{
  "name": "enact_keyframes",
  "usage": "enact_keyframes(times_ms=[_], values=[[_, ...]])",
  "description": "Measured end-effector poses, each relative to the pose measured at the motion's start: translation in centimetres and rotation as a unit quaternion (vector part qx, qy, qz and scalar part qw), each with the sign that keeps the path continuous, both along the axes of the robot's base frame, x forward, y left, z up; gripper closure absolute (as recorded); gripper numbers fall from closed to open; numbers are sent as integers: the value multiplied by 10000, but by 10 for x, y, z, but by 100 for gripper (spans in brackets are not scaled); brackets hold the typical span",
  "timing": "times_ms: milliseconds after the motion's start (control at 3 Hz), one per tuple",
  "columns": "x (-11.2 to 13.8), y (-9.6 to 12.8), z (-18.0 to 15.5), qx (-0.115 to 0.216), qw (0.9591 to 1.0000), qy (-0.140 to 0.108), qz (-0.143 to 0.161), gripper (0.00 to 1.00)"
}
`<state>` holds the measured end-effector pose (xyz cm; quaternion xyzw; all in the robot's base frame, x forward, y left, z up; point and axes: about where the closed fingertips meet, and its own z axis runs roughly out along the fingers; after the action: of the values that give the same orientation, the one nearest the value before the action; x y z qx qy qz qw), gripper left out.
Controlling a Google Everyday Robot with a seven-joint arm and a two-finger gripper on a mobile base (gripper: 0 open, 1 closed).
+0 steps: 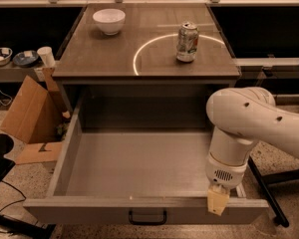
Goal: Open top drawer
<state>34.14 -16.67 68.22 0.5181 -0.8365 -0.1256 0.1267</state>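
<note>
The top drawer (139,210) is a wide grey metal front with a small dark bar handle (147,217). It stands pulled far out from under the tabletop, and its deep grey box (139,163) is empty. My gripper (217,203) hangs from the white arm (249,123) at the right end of the drawer front's top edge, with its tan tip over that edge. The handle is well to the left of the gripper.
A white bowl (109,20) and a soda can (188,42) stand on the tabletop (89,59). A cardboard box (30,111) leans at the left, below a paper cup (46,56) and small bowls (0,55). Dark chair legs (269,193) stand at the right. Cables lie on the floor at the lower left.
</note>
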Motion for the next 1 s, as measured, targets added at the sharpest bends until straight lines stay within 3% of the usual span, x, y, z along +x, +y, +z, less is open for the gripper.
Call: enact_keyframes(times_ms=[333,667,1000], values=[[0,0,0,0,10000,0,0,31],[0,0,0,0,10000,0,0,8],[2,-3,21,-64,9998,-133,94,0]])
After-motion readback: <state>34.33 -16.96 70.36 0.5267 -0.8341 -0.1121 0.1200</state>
